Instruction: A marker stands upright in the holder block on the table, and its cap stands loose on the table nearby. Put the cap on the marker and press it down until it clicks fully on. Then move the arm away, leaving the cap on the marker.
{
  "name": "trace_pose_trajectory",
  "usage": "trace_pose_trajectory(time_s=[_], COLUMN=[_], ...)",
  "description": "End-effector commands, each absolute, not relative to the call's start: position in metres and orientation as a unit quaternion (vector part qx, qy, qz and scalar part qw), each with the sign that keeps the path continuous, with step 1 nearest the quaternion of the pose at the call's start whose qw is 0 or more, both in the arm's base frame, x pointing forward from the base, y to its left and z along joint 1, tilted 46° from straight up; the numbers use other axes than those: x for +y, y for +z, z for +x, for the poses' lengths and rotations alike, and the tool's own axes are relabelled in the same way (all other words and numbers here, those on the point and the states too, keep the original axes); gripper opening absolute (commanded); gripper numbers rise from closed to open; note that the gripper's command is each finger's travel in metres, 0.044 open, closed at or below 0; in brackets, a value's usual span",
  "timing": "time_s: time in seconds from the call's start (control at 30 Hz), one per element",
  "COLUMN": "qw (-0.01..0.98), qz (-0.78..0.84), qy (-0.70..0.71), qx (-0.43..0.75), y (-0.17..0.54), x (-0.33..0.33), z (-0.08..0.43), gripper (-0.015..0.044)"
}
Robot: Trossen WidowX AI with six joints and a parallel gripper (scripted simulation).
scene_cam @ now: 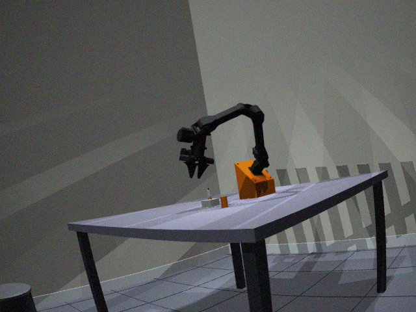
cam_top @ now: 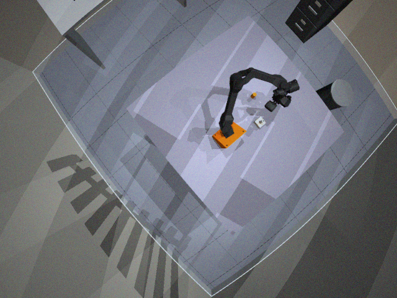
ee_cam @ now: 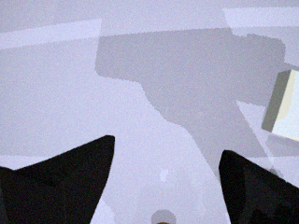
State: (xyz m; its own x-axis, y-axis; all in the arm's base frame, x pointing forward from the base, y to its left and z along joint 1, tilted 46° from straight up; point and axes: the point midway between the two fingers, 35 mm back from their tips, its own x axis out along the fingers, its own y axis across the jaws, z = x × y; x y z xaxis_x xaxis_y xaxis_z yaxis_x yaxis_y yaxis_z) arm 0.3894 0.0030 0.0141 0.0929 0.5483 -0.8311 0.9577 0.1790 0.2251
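The orange cap (cam_top: 253, 95) (scene_cam: 223, 201) stands upright on the table beside the holder. A sliver of its orange (ee_cam: 163, 223) shows at the bottom edge of the wrist view. The white holder block (cam_top: 257, 122) (scene_cam: 210, 203) (ee_cam: 288, 112) sits on the table, at the right edge in the wrist view. The marker (scene_cam: 208, 193) stands upright in it, tip up and bare. My gripper (cam_top: 277, 102) (scene_cam: 195, 177) (ee_cam: 168, 152) points down well above the table, its fingers apart with nothing between them. In the exterior view it hangs up and left of the holder and cap.
The arm's orange base (cam_top: 235, 135) (scene_cam: 246, 186) stands on the table (cam_top: 288, 144) (scene_cam: 161, 231), near the holder. Off the table are a round grey bin (cam_top: 342, 92) (scene_cam: 15, 291) and a dark drawer cabinet (cam_top: 304, 27). Arm shadows cross the table top.
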Motion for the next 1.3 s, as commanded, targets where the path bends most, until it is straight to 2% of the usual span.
trace_pose_trajectory(time_s=[0.0,0.13,0.43,0.6,1.27], qw=[0.371,0.328,0.325,0.325,0.325], qz=[0.591,0.583,0.582,0.583,0.583], qy=[-0.212,-0.202,-0.202,-0.201,-0.201], qx=[0.684,0.715,0.717,0.717,0.717], y=[0.051,0.083,0.085,0.061,0.04], x=[0.066,0.109,0.112,0.137,0.155], z=[0.369,0.347,0.349,0.346,0.342], gripper=[0.025,0.025,0.025,0.025,0.025])
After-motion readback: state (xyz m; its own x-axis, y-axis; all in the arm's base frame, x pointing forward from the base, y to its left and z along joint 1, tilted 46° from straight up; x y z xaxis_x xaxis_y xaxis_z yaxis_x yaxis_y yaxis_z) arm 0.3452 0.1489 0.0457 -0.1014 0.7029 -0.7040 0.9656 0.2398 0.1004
